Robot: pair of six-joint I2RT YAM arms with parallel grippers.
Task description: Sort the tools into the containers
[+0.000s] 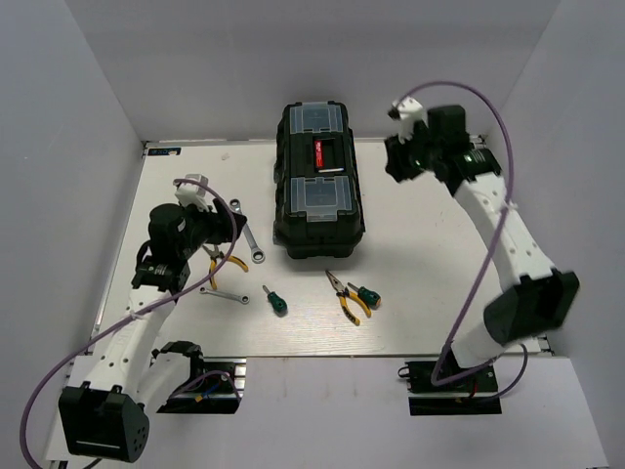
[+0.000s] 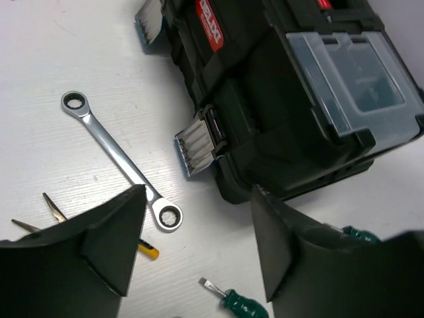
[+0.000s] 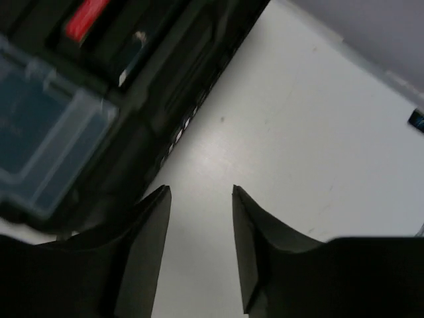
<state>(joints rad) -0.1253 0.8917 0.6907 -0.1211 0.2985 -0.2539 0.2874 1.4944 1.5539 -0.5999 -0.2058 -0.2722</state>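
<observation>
**Left fingers** [image 2: 109, 252]: spread wide and empty, hanging above the left side of the bench [image 1: 430, 264]. The ring end of the long wrench [image 2: 122, 159] lies on the surface in the gap between them, untouched. The left pliers [image 1: 220, 262] lie partly under this arm, only their tips and one yellow handle end showing in the wrist view.

**Right fingers** [image 3: 142, 258]: moderately apart, gripping nothing, held over bare bench just beside the right flank of the toolbox [image 1: 317, 186], towards the far right corner.

**Bench, nearest row, left to right:**
- the short wrench [image 1: 225, 293]
- the left screwdriver [image 1: 274, 301], green-handled, lying alone
- the right pliers [image 1: 348, 293], with the right screwdriver [image 1: 366, 295] close against their yellow handles; whether the two touch cannot be told

**Bench, next row:** the long wrench slants from the left fingers towards the toolbox and stops short of its silver side latch [image 2: 197, 146].

**Bench, centre to far edge:** the black toolbox stands lengthwise. A near organizer [image 1: 317, 195] and a far organizer [image 1: 315, 119] each sit under a flat clear lid. The red label [image 1: 322, 156] lies by the handle between them. All six tools lie on the bench outside the toolbox.

**Room:** the bench is white. Pale grey wall panels [image 1: 98, 98] enclose it on the left, far and right sides.
</observation>
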